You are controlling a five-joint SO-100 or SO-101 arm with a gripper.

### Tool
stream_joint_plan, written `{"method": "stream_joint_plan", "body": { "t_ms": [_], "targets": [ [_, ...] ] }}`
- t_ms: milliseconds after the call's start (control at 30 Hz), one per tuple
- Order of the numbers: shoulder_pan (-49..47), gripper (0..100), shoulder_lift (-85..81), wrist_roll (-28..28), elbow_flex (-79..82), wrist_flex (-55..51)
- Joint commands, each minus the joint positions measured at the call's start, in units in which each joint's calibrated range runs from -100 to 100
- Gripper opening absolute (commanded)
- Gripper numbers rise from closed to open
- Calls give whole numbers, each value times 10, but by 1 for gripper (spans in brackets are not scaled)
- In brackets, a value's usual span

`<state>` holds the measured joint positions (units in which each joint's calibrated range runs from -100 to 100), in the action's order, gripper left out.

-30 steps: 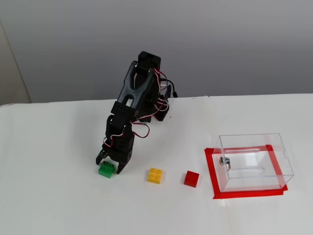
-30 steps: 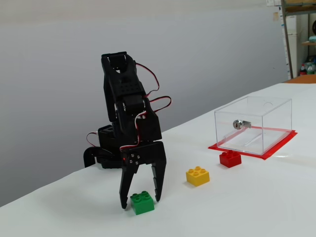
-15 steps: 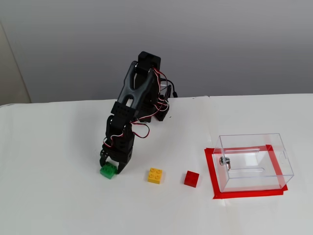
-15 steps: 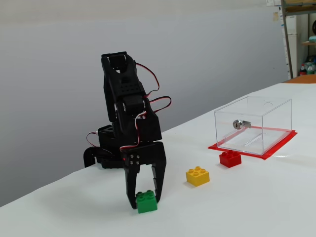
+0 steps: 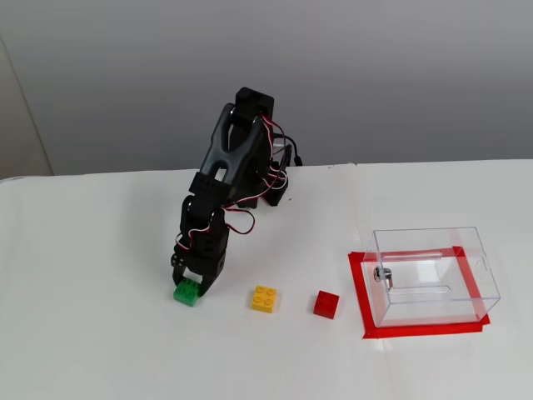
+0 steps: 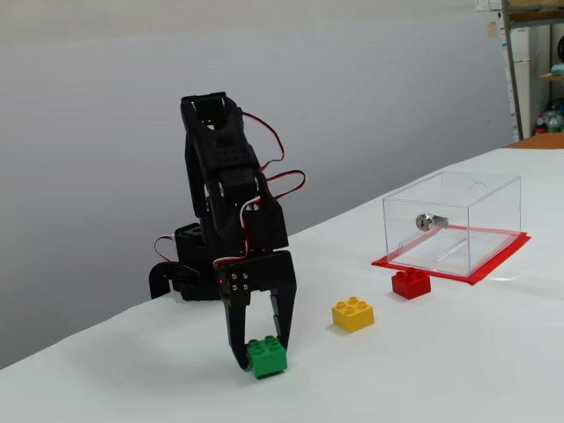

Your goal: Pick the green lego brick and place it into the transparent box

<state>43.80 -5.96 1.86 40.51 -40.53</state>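
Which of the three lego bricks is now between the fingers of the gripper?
The green lego brick, on the table between the fingers of the gripper. The yellow brick and the red brick lie apart, nearer the transparent box.

White table carries green lego brick, yellow brick, red brick, transparent box.

Bricks: three total on the worktop, one of each colour. One green lego brick, one yellow brick, one red brick; same three in the other fixed view. Studs: four on the green, four on the yellow; red's studs too small to count reliably.

Boxes: one transparent box, with one small metal fitting on its side. One red tape frame under it.

Arms: one black arm, with one pincer having two fingers. No other loose items countable on the worktop.
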Motion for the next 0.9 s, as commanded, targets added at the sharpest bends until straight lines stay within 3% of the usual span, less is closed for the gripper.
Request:
{"method": "stream_joint_plan", "body": {
  "t_ms": [0, 600, 867],
  "targets": [
    [-1, 9, -63, -2, -13, -1],
    [-101, 8, -368, -2, 8, -4],
    [-160, 8, -447, -2, 0, -87]
  ]
}}
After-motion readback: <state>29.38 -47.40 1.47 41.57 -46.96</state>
